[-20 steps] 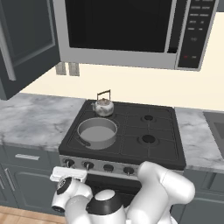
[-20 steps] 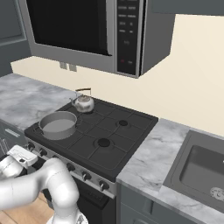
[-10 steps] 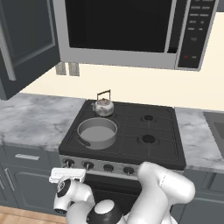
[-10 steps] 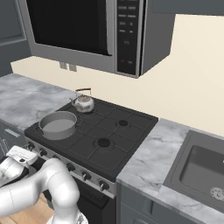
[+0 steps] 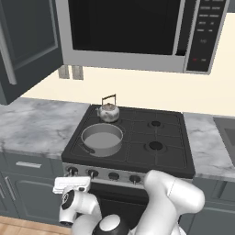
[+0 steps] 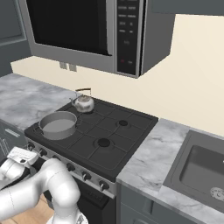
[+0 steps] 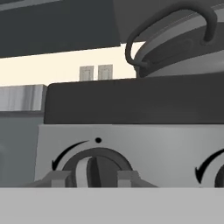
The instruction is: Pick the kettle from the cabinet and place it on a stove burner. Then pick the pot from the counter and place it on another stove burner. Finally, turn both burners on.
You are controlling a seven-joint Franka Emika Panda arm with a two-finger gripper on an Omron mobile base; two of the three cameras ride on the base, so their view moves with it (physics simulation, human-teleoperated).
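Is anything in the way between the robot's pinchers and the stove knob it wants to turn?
Nothing visible is. In the hand view the gripper sits right at the leftmost knob, one fingertip on each side of its ridge. The pot and kettle sit up on the burners, out of the way.

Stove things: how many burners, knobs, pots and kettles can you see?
Burners: 4 (two bare, one under each vessel)
Knobs: 6 along the front
Pots: 1, the pot
Kettles: 1, the kettle
Total: 12
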